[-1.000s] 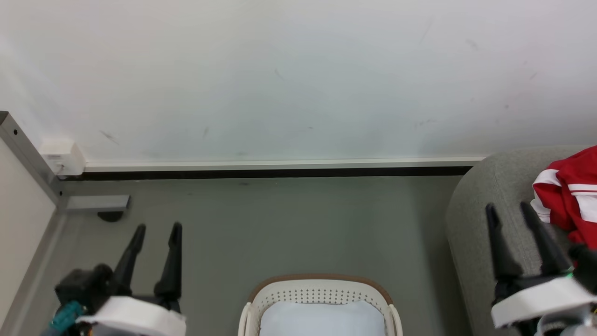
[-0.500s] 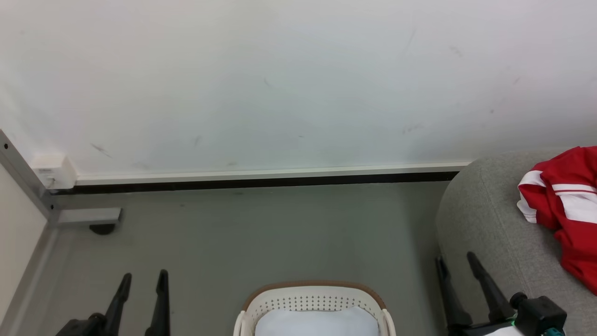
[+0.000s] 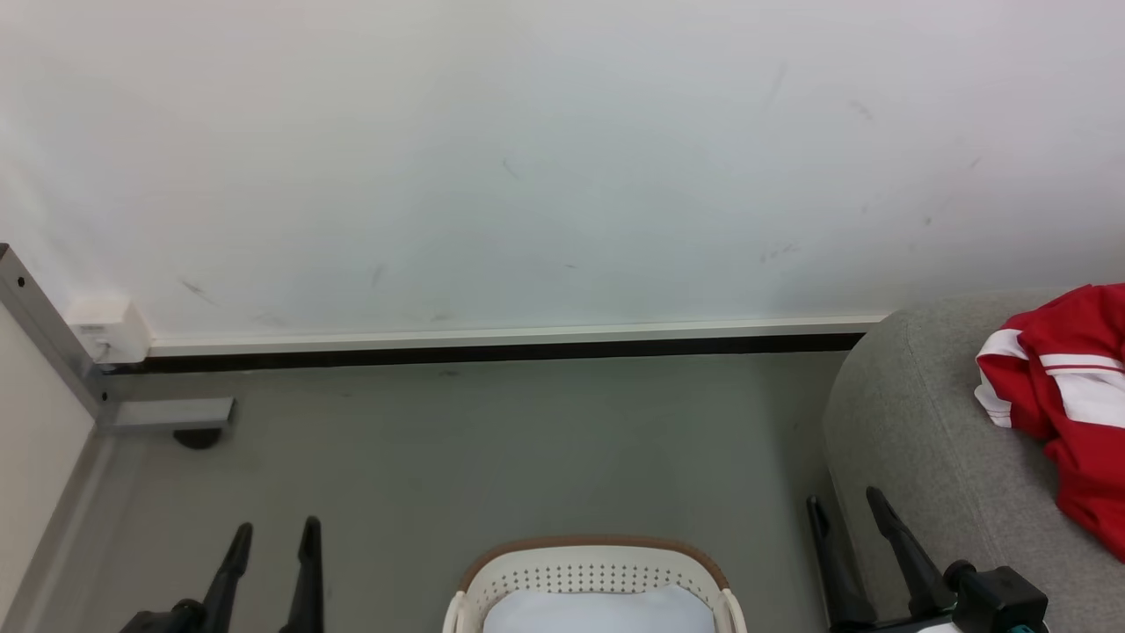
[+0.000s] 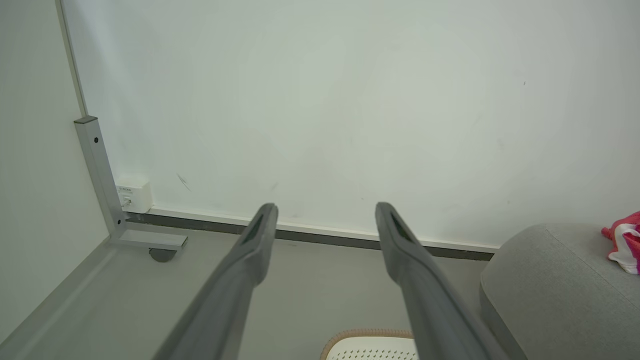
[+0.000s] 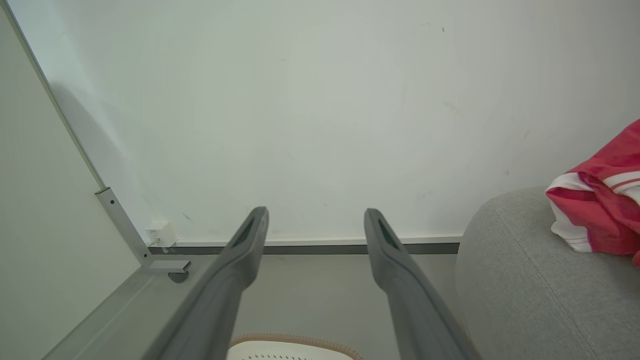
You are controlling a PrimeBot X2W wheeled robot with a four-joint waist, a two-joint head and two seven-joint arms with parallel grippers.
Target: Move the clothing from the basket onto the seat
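The red clothing [image 3: 1068, 396] with white stripes lies on the grey seat [image 3: 914, 422] at the right edge; it also appears as clothing [image 5: 600, 210] on the seat [image 5: 525, 280] and clothing [image 4: 625, 240] on the seat [image 4: 550, 280]. The cream basket [image 3: 598, 571] with its tan rim stands at the bottom centre, holding white padding [image 3: 598, 613] and no red fabric that I can see. My left gripper [image 3: 274, 530] is open at the lower left, empty. My right gripper [image 3: 844, 499] is open beside the seat's left edge, empty.
A white wall [image 3: 562, 158] with a dark baseboard [image 3: 492, 352] runs across the back. A grey metal frame post and foot [image 3: 163, 413] with a small white box [image 3: 105, 330] stand at the left. Grey floor [image 3: 527, 448] stretches between the basket and the wall.
Both grippers have dropped lower in the head view, and the right one has pulled back from the clothing to the seat's left edge. The camera has shifted slightly.
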